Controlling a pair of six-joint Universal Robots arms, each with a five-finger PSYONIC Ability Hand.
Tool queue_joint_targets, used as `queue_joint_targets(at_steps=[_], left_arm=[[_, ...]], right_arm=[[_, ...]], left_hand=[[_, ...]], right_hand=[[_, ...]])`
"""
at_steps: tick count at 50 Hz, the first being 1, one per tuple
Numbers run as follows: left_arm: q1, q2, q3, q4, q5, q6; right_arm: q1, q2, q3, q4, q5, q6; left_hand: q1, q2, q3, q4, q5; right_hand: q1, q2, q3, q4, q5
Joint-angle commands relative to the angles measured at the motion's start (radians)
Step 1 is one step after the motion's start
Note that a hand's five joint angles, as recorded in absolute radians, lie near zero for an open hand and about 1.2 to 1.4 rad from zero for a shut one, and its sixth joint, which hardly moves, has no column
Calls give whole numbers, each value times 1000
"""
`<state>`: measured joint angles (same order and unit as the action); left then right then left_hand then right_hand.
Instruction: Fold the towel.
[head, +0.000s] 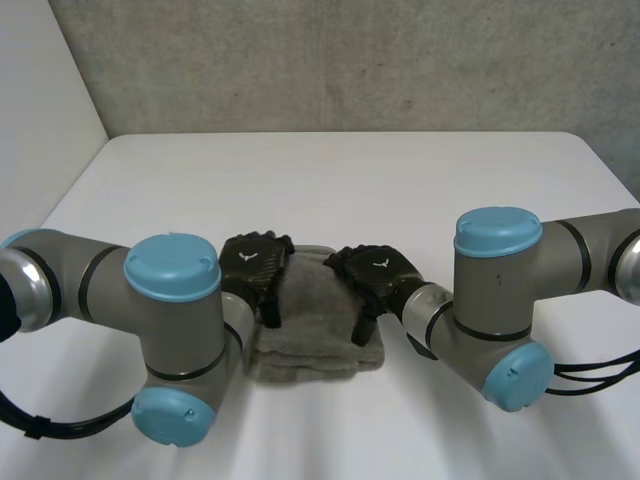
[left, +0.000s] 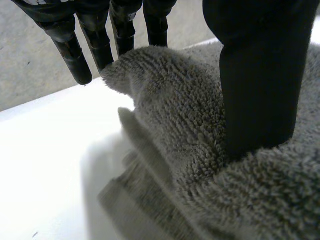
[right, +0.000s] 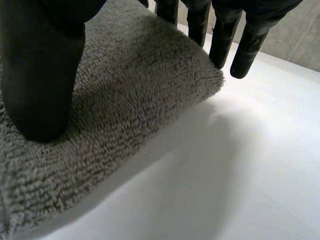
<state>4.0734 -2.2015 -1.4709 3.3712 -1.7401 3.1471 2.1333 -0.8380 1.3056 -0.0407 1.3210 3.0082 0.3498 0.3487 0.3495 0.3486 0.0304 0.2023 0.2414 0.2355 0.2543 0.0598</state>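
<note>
Head view: grey terry towel (head: 315, 340) lies folded in a thick pile on the white table (head: 330, 180), near-centre between the arms. Left hand (head: 252, 265) rests on its left edge, right hand (head: 378, 275) on its right edge.

Left wrist view: thumb (left: 260, 90) presses the top layer, fingers (left: 75, 55) straight past the far left corner, gripping nothing.

Right wrist view: same pose, thumb on the pile, straight fingers just beyond the far right corner.

Towel looks soft, light, limp and grippy. Stacked layers may shift. Best pinched at a corner or edge.
</note>
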Motion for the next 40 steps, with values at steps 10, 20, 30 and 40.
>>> queue_joint_targets(at_steps=[10, 20, 30, 40], left_arm=[[-2, 14, 0, -3, -12, 97], [16, 253, 47, -29, -10, 102], [128, 470, 147, -197, 8, 91], [137, 470, 185, -332, 7, 65]], right_arm=[[4, -76, -9, -1, 7, -2], [-32, -347, -2, -4, 125, 5], [-171, -550, -11, 25, 297, -9], [-208, -569, -49, 97, 294, -28]], left_hand=[[-4, -3, -4, -3, 141], [-98, -97, -98, -97, 47], [-110, -109, -110, -109, 35], [-136, -135, -136, -135, 9]], right_hand=[[-28, -67, -61, -80, -60], [-28, -67, -61, -80, -60], [-28, -67, -61, -80, -60], [-28, -67, -61, -80, -60]])
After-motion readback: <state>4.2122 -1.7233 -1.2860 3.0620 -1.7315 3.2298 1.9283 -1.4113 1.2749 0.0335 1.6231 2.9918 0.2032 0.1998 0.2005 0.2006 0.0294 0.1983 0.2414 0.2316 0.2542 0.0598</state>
